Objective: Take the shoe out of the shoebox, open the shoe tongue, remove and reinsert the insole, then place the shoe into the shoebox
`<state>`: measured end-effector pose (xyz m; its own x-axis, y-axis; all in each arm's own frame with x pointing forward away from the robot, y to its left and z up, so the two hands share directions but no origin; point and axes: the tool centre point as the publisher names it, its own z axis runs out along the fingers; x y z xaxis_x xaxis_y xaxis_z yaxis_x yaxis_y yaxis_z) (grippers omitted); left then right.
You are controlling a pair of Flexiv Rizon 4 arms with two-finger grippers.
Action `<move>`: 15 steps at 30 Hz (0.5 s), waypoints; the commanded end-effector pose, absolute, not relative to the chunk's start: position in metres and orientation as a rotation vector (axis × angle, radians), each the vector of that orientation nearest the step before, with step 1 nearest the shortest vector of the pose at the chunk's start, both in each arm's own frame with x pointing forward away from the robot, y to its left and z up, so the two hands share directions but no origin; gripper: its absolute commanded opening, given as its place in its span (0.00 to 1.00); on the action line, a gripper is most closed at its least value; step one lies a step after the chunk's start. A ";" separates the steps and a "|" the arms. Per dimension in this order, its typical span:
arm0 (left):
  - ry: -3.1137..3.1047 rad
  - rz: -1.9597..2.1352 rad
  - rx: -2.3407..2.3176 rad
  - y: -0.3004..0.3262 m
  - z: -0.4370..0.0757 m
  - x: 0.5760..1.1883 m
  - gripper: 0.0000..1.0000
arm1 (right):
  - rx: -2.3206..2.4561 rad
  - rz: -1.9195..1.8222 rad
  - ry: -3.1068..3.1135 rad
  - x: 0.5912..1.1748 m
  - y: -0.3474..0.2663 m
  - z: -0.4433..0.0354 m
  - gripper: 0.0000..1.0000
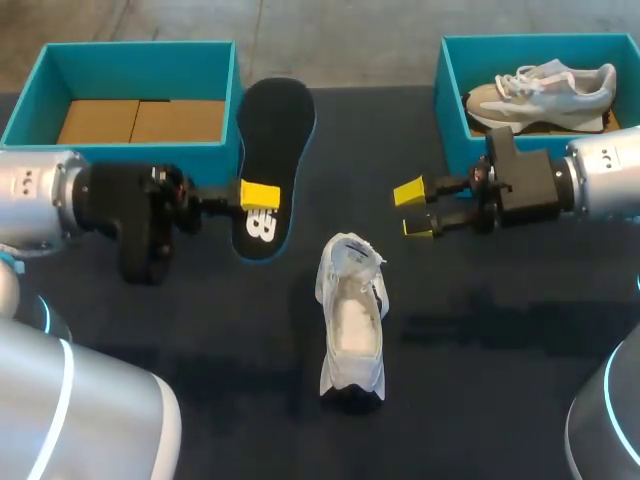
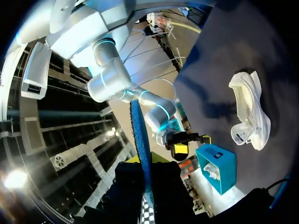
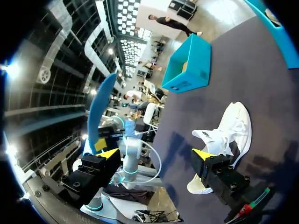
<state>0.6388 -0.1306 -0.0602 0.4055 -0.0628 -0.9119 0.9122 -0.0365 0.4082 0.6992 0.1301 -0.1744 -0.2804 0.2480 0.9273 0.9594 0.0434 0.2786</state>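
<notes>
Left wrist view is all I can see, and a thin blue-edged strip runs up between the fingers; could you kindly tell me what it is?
Observer: It is the black insole, seen edge-on; the left gripper is shut on it.
Operator: Thank you. Is there a box on that arm's side?
Observer: Yes, the left shoebox holds only brown cardboard.
Operator: And the right gripper?
Observer: The right gripper is open and holds nothing.

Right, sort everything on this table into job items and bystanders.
Job: white shoe; black insole, gripped by the left tool; empty teal shoebox; open right tool.
Lying about: second teal shoebox, holding a grey sneaker.
</notes>
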 end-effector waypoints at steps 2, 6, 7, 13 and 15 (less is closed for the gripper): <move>0.813 -0.946 1.378 -0.133 -0.081 0.645 0.00 | -1.243 -1.284 -1.618 0.699 0.131 -0.175 1.00; 0.813 -0.946 1.378 -0.133 -0.081 0.645 0.00 | -1.243 -1.284 -1.618 0.699 0.131 -0.175 1.00; 0.813 -0.946 1.378 -0.133 -0.081 0.645 0.00 | -1.243 -1.284 -1.618 0.699 0.131 -0.175 1.00; 0.813 -0.946 1.378 -0.133 -0.081 0.645 0.00 | -1.243 -1.284 -1.618 0.699 0.131 -0.175 1.00; 0.813 -0.946 1.378 -0.133 -0.081 0.645 0.00 | -1.243 -1.284 -1.618 0.699 0.131 -0.175 1.00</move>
